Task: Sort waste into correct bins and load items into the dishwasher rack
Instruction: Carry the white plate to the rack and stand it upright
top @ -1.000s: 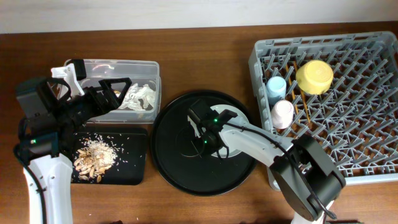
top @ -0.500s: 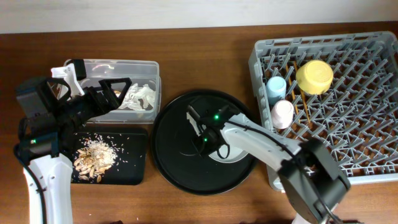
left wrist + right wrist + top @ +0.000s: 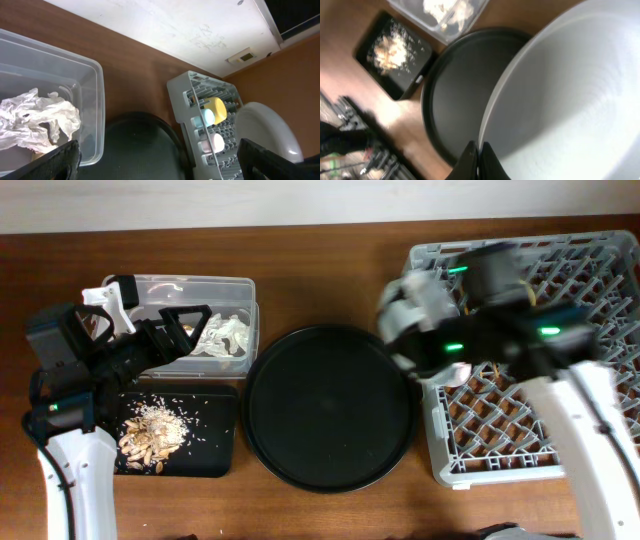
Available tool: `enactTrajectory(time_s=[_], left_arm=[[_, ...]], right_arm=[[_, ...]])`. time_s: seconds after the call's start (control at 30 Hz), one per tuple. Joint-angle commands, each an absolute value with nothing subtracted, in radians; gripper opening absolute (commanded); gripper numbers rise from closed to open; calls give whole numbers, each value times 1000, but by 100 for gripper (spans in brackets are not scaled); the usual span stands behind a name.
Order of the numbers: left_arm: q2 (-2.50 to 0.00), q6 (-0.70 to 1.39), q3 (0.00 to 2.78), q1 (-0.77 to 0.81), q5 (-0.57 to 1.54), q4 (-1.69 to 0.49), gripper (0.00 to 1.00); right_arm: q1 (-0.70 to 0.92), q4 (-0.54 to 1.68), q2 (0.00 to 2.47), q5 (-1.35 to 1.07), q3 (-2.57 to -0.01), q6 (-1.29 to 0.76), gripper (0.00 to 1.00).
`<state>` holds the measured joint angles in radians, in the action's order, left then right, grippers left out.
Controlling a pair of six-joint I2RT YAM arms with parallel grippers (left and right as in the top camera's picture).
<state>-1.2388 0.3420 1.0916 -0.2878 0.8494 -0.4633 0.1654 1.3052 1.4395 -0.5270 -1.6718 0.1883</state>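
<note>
At the right of the overhead view, the right pincer is clamped together on the rim of the pale round plate. The plate hangs in the air over the seam between the round black tray and the left edge of the dishwasher rack. We read the edge grip as deliberate: a flat plate offers two fingers only its rim, and carried this way it can be tipped upright to slip between the pegs. The overhead picture is smeared around that arm, so we cannot tell how steeply the plate leans. Nothing shows on the round tray beneath it.

Along the rack's left side, in the left wrist view, the yellow bowl, blue cup and pink cup sit in a close column. We judge that the plate needs a free row of pegs clear of them. We cannot make out the chopsticks.

At the left of the frame the left pincer has its fingers wide apart and holds nothing. It is poised above the clear box, where the crumpled napkin lies. Just below, the flat black tray carries the food scraps. The waste looks sorted to us, and the plate is the piece in hand. The risk is a slip from so thin a hold, or a knock against the cups.
</note>
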Motion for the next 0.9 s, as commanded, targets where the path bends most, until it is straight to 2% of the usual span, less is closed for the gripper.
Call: enactTrajectory(time_s=[0.0, 0.07, 0.2, 0.37, 0.6, 0.63, 0.67, 0.7, 0.73, 0.77, 0.83, 0.87], left_arm=[[-1229, 351, 1108, -292, 864, -462, 99], [-1229, 351, 1108, -292, 863, -462, 99], [-1229, 351, 1108, -292, 864, -462, 99], [-1229, 351, 1108, -292, 864, -462, 99], [-1229, 351, 1108, -292, 864, -462, 99], [-1229, 351, 1108, -292, 864, -462, 99], [-1229, 351, 1108, -292, 864, -462, 99], [-1229, 351, 1108, -292, 864, -462, 99], [-1229, 351, 1108, -292, 864, -462, 99], [-1229, 351, 1108, -292, 864, -462, 99], [-1229, 351, 1108, -292, 864, -462, 99], [-1229, 351, 1108, -292, 864, -462, 99]], right_arm=[[-119, 1383, 1474, -860, -1676, 437, 4], [-264, 1428, 1526, -967, -1676, 540, 4], [-429, 1435, 1662, -1097, -1676, 593, 4], [-509, 1440, 1844, -1202, -1676, 633, 4], [-539, 1444, 1964, -1192, -1676, 648, 4], [-541, 1444, 1964, -1189, -1676, 648, 11], [-546, 1443, 1964, -1184, -1676, 648, 24], [-552, 1443, 1964, -1174, -1676, 647, 43], [-558, 1443, 1964, -1166, -1676, 647, 53], [-571, 1440, 1964, -1162, -1676, 647, 60], [-600, 1440, 1964, -1165, -1676, 646, 80], [-611, 1440, 1964, -1170, -1676, 645, 85]])
